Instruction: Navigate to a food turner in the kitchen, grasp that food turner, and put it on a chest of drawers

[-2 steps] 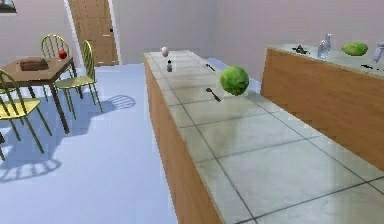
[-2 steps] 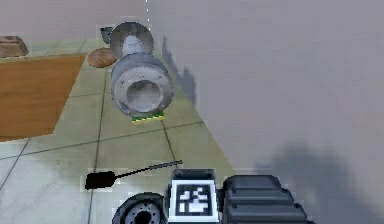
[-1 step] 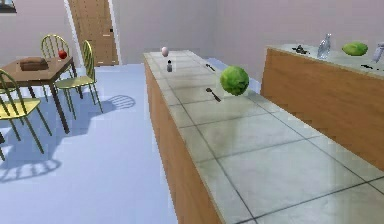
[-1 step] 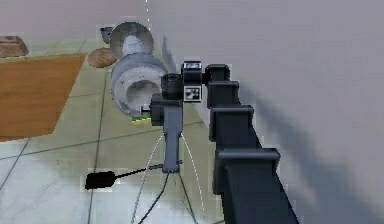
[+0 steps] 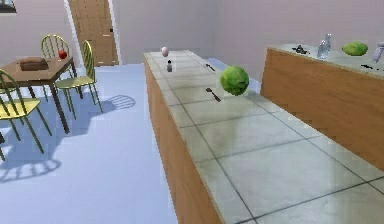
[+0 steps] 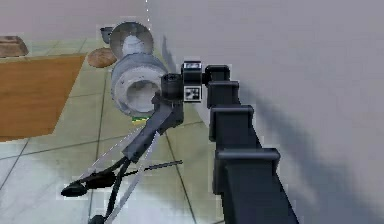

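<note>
Reaching a dark square arm [image 6: 240,150] out over a pale tiled tabletop [image 6: 60,140], with the tool [image 6: 105,190] angling down toward the arm side view's lower left. Meeting a dark, thin-handled utensil [image 6: 80,187] lying flat on the tiles at the fingertips; impossible to tell whether the tool is holding anything. Showing a grey round vessel [image 6: 135,85] crowding in just beyond the tool, another [image 6: 125,40] behind it. Looking ahead along the tiles, taking in a green lettuce [image 5: 235,80], a small dark implement [image 5: 212,94] and an egg [image 5: 165,50], with yellow chairs [image 5: 22,108] ringing a dining tabletop [image 5: 50,68] on the forward view's left.
</note>
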